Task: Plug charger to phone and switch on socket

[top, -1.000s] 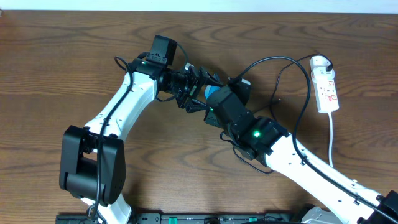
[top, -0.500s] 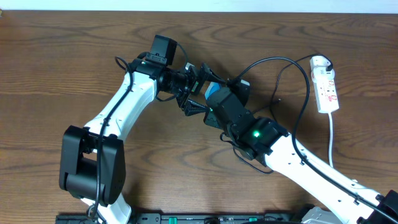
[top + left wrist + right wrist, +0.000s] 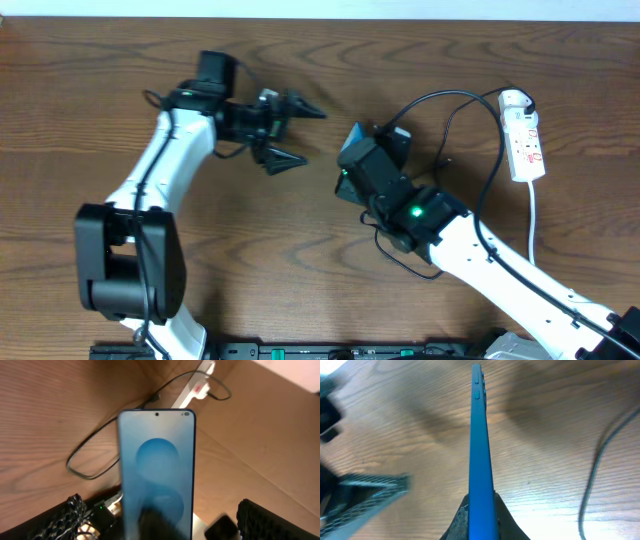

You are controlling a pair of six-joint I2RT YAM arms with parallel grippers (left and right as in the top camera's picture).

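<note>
My right gripper [image 3: 481, 504] is shut on the lower end of the phone [image 3: 479, 435], holding it on edge above the table. In the left wrist view its cyan screen [image 3: 156, 460] faces the camera. My left gripper [image 3: 305, 137] is open and empty, well left of the phone [image 3: 352, 138]. The white socket strip [image 3: 524, 135] lies at the far right, also in the left wrist view [image 3: 197, 387]. The black charger cable [image 3: 480, 180] loops from the strip toward the right gripper [image 3: 358, 150]. Its plug tip and the phone's port are hidden.
The strip's white cord [image 3: 533, 230] runs toward the front edge at the right. The charger cable lies in a loop on the wood [image 3: 90, 455] between the phone and the strip. The right arm [image 3: 470, 240] crosses the front right.
My left gripper was at the phone beside the right gripper. It has let go, opened and drawn back to the left. The right gripper still holds the phone in about the same place.
</note>
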